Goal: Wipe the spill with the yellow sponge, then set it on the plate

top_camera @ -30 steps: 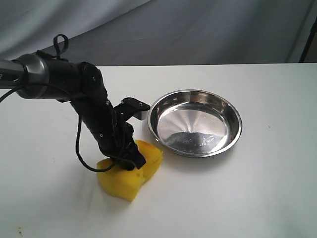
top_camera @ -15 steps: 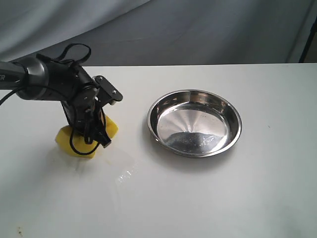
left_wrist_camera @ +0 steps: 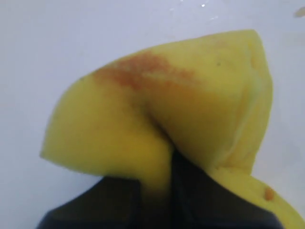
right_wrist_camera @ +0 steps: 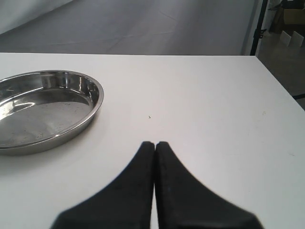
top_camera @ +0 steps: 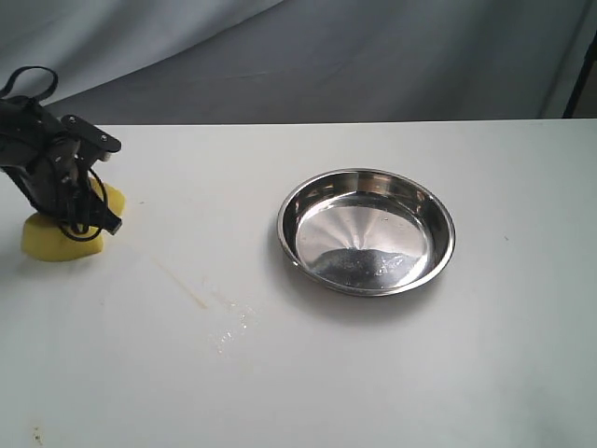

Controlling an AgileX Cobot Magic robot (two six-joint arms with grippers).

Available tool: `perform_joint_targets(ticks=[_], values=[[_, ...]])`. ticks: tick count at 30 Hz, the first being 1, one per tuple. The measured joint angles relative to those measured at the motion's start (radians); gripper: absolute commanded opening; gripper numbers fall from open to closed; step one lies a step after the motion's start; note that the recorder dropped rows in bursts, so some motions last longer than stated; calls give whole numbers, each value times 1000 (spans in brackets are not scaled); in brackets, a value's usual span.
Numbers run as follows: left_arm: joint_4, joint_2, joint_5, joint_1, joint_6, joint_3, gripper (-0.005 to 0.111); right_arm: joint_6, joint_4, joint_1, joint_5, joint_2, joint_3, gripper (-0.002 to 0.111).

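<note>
Yellow sponge (top_camera: 54, 245), seemingly light, soft foam that buckles where the left fingers (left_wrist_camera: 114, 202) pinch its middle, rests on the worktop (top_camera: 373, 373) well apart from the plate (top_camera: 282, 229); that mid-block hold looks secure, while the right fingers (right_wrist_camera: 143, 164) are closed on nothing.

— Where does the exterior view look from?
— From above, angled down across the worktop (top_camera: 373, 373) to a grey backdrop (top_camera: 373, 56). The plate (top_camera: 367, 231) sits near the middle and the left pincer (top_camera: 89, 217) at the far left edge.
— The left wrist view?
— Very close on the sponge (left_wrist_camera: 162, 109), which fills about half of it; much worktop shows above and to the left.
— The right?
— Low over the worktop, looking along it past the right pincer (right_wrist_camera: 155, 145). It shares the plate with the exterior view; the left shares the sponge.
</note>
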State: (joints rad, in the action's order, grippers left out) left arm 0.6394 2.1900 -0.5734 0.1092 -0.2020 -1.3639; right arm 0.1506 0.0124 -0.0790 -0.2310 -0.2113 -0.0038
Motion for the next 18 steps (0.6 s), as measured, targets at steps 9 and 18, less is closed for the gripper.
perform_joint_targets(ticks=[9,18], values=[[52,2,-43,35,0,0,0,0,0,0,0,0,0,0],[118,2,-169,247,22,19,0,0,0,0,0,0,0,0]])
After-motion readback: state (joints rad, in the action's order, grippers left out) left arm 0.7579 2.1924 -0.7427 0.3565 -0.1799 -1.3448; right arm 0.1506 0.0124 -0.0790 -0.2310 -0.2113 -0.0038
